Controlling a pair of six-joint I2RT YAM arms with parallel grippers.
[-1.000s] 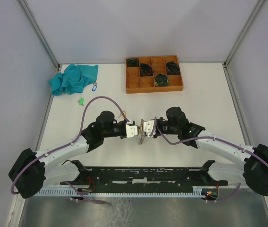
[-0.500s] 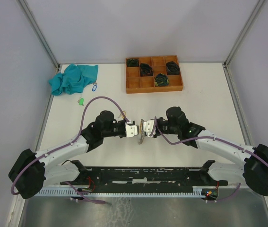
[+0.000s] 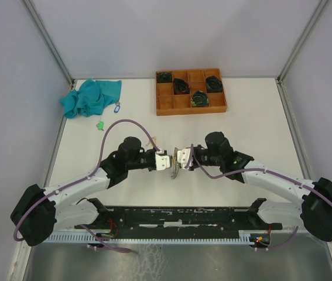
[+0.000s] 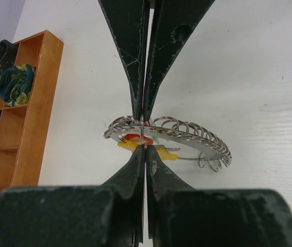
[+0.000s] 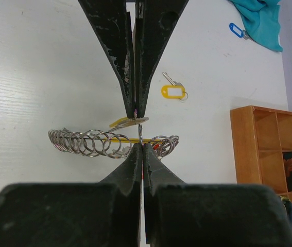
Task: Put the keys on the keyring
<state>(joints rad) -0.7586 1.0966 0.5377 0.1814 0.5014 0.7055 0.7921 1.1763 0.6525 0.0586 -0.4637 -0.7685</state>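
Observation:
The keyring bundle (image 3: 175, 168), a curved metal plate strung with several split rings (image 4: 187, 131), sits at mid-table between both arms. My left gripper (image 4: 143, 133) is shut on one thin ring, seen edge-on, and a yellow tag (image 4: 165, 153) and a red piece lie under the plate. My right gripper (image 5: 139, 131) is shut on a ring from the other side, with the row of rings (image 5: 84, 142) behind it and a yellow tag (image 5: 121, 123) at its upper tip. A yellow-tagged key (image 5: 173, 91) lies loose on the table. Blue-tagged (image 3: 117, 108) and green-tagged (image 3: 100, 125) keys lie far left.
A wooden compartment tray (image 3: 166, 106) with black coiled bundles stands at the back centre. It also shows at the edge of both wrist views, as the tray (image 4: 37, 103) and the tray (image 5: 248, 149). A teal cloth (image 3: 89, 97) lies crumpled at the back left.

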